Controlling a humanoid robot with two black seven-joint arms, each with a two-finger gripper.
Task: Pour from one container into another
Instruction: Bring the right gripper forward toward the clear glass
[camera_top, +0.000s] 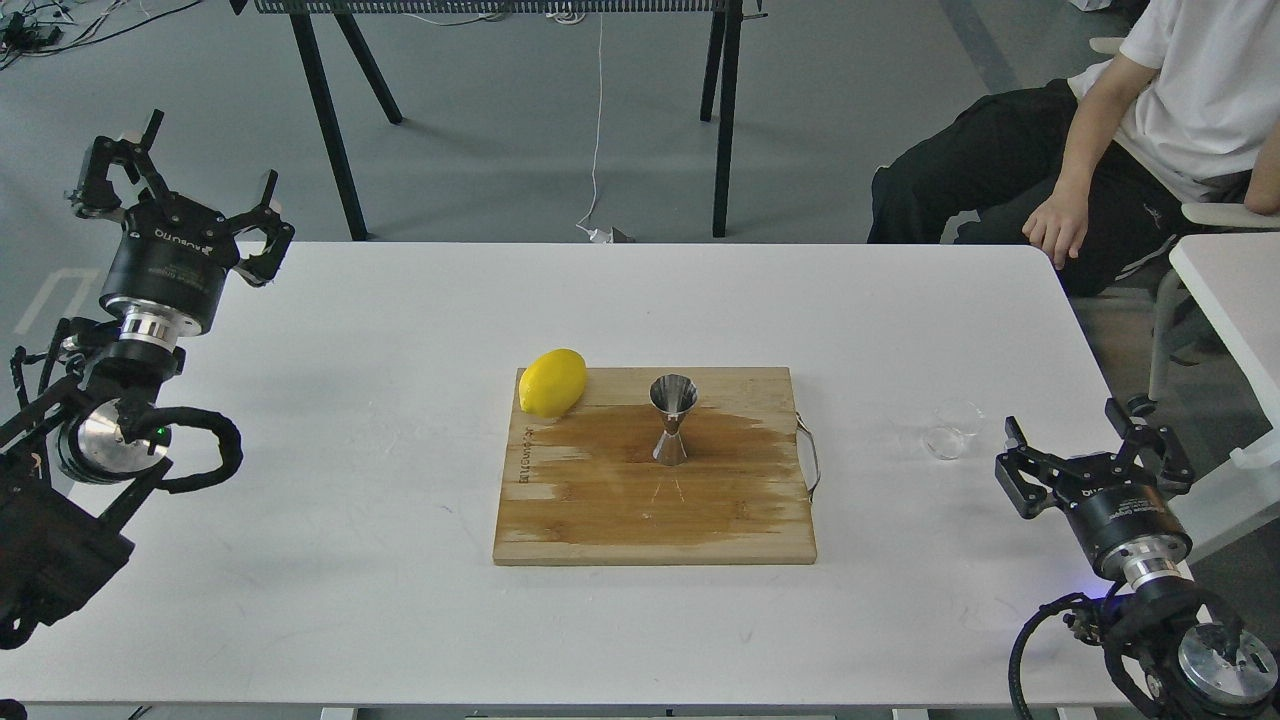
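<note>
The steel jigger stands upright mid-board on the cutting board (edge lettering unreadable); the glass cup sits near the table's right edge. Left gripper and right gripper are both spread, empty.

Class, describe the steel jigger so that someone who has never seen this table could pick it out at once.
On the white table lies a wooden cutting board with a dark wet patch. Near the board's middle stands the jigger, upright. Unlike the yellow lemon at the board's far left corner and the clear glass cup off the board, it is shiny steel, hourglass-shaped.
</note>
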